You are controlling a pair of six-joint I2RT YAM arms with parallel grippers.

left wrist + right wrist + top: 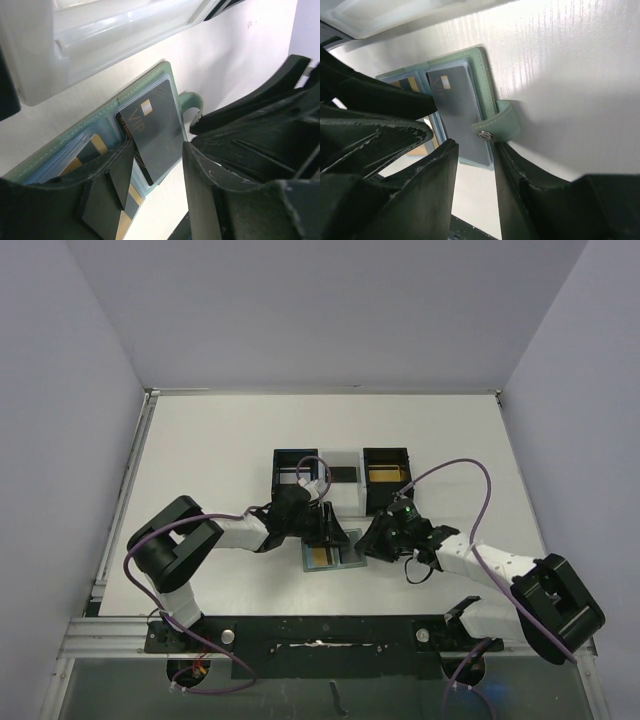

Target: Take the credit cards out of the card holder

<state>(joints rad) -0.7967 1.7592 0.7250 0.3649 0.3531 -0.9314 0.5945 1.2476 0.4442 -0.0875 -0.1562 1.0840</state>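
Observation:
The card holder (346,559) lies open and flat on the table between both arms. Its right pocket holds a black card (155,120) marked VIP, which looks grey (455,100) in the right wrist view. A gold-orange card (99,144) with a dark stripe sits in the left pocket. My left gripper (157,145) points down over the black card's near end, open, with a fingertip by each long edge. My right gripper (474,145) is open at the holder's near right corner, beside the snap tab (502,125), with nothing between its fingers.
Two black square boxes (297,472) (386,478) stand just behind the holder with a white tray (340,485) between them. The right box holds something gold. The white tray's rim (100,40) is close above the holder. The arms nearly meet over the holder.

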